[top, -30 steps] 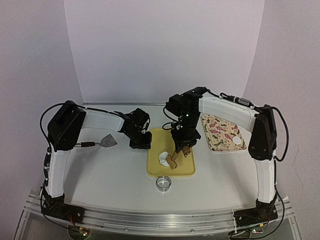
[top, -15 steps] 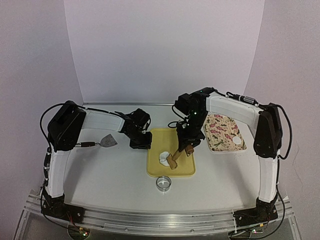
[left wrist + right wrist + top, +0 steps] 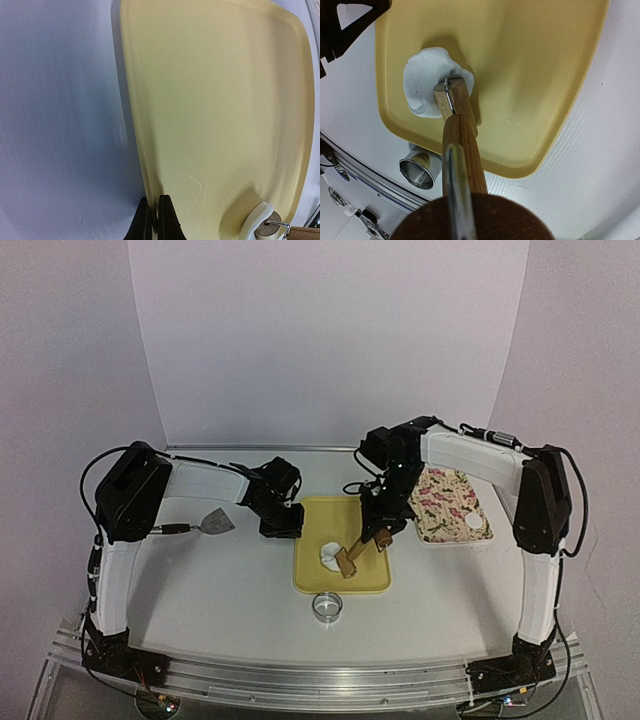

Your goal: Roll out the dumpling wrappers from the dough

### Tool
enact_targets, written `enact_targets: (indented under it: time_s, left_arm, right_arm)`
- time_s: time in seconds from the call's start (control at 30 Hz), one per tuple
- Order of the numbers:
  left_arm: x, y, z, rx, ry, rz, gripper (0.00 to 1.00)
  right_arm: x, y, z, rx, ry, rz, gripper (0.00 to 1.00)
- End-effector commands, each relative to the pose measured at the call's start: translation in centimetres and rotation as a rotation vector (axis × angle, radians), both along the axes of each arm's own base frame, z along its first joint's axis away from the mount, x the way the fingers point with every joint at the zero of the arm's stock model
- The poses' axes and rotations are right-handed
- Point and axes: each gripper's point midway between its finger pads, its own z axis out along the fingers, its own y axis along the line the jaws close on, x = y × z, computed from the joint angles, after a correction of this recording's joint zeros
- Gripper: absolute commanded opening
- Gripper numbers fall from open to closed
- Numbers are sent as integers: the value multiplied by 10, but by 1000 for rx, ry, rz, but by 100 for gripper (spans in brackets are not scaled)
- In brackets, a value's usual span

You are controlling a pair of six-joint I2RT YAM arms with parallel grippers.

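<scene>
The yellow tray (image 3: pixel 372 578) lies in the middle of the surface (image 3: pixel 230 590). On it, toward its left edge and nearer its front edge than its back, sits 1 flattened lump of white dough (image 3: pixel 422 85), uneven in outline.

The right tool (image 3: pixel 382 532) grips the handle of a wooden roller (image 3: pixel 462 130), which slants down and to the left. The roller's small head rests on the right-hand edge of the dough.

The left tool (image 3: pixel 283 525) is closed, its 2 fingertips (image 3: pixel 167 222) pressed together at the middle of the tray's left edge, right at the rim. Whether they pinch the rim or only press on it cannot be told.

A shiny ring cutter (image 3: pixel 327 606) stands on the surface just beside the tray's front edge.

Toward the right edge of the surface lies a patterned tray (image 3: pixel 432 502), close beside the yellow one. 1 finished dumpling wrapper (image 3: pixel 473 522), a small white disc, lies flat in its front right corner.

Toward the left edge of the surface lies a scraper (image 3: pixel 212 523), with its blade pointing toward the yellow tray.
</scene>
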Motion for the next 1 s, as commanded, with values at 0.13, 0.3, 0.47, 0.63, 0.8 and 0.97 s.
enact_targets:
  time_s: [0.13, 0.3, 0.47, 0.63, 0.8, 0.97]
  left_arm:
    - [-21, 62, -51, 244, 124, 50, 0]
    - [-21, 62, -51, 245, 122, 45, 0]
    - [-19, 60, -49, 238, 116, 41, 0]
    - [-14, 40, -37, 146, 74, -33, 0]
    - [-9, 10, -22, 48, 14, -138, 0]
    - [-5, -4, -18, 27, -10, -188, 0]
  right_arm:
    - [-23, -84, -22, -360, 115, -59, 0]
    - [-22, -86, -20, -360, 111, -68, 0]
    - [-21, -90, -17, -370, 101, -74, 0]
    - [-10, -90, 8, -353, 22, -69, 0]
    - [-6, -63, 50, -156, -77, -7, 0]
    - [-17, -35, 87, -7, -134, 39, 0]
